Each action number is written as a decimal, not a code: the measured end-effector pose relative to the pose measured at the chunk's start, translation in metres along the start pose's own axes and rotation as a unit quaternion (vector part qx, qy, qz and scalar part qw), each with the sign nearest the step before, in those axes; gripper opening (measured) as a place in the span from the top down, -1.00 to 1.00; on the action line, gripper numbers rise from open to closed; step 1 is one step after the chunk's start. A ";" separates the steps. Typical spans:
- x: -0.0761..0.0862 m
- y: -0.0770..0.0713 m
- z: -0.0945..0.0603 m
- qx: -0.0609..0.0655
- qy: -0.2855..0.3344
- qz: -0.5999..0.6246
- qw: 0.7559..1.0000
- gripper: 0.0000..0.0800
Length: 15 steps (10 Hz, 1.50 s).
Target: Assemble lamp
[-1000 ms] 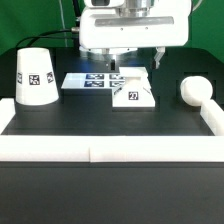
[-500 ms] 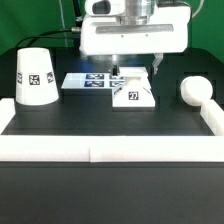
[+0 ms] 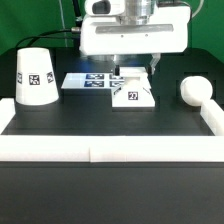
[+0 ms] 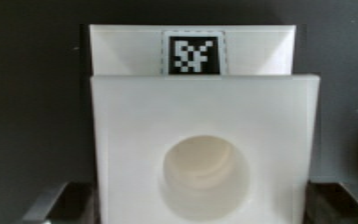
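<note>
Claw [image 3: 135, 66] over base [image 3: 133, 92] — black tabletop [image 3: 100, 125], white rail [image 3: 100, 150]

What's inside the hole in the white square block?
Nothing shows inside the hole of the base: the wrist view sees only its smooth white hollow. How deep it goes cannot be told. The bulb lies apart on the table.

Flared, square-topped white base [image 3: 132, 93], marker on its front, oval recess [image 4: 202, 170] on top. Upright cone shade [image 3: 35, 76] stands well apart on the exterior view's left of it. Round-headed bulb [image 3: 194, 91] lies on the exterior view's right of it.
</note>
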State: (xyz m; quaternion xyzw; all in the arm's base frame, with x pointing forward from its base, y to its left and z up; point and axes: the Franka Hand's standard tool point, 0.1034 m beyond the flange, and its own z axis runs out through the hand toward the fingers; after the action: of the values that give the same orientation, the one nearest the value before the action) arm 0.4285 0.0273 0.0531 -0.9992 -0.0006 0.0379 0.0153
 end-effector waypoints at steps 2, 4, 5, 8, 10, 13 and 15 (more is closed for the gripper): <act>0.001 0.000 0.000 0.000 -0.001 0.000 1.000 -0.34; 0.017 -0.004 -0.006 0.001 0.003 -0.003 1.000 -0.34; 0.026 -0.005 -0.005 0.002 0.005 -0.004 1.000 -0.34; 0.062 -0.013 -0.005 0.005 0.021 -0.006 1.000 -0.34; 0.080 -0.019 -0.007 0.006 0.028 -0.011 1.000 -0.34; 0.112 -0.029 -0.009 0.010 0.045 -0.017 0.999 -0.34; 0.125 -0.035 -0.010 0.011 0.054 -0.019 0.998 -0.34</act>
State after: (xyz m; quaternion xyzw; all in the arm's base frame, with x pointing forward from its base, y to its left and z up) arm 0.5543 0.0621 0.0549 -0.9993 -0.0180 -0.0168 0.0270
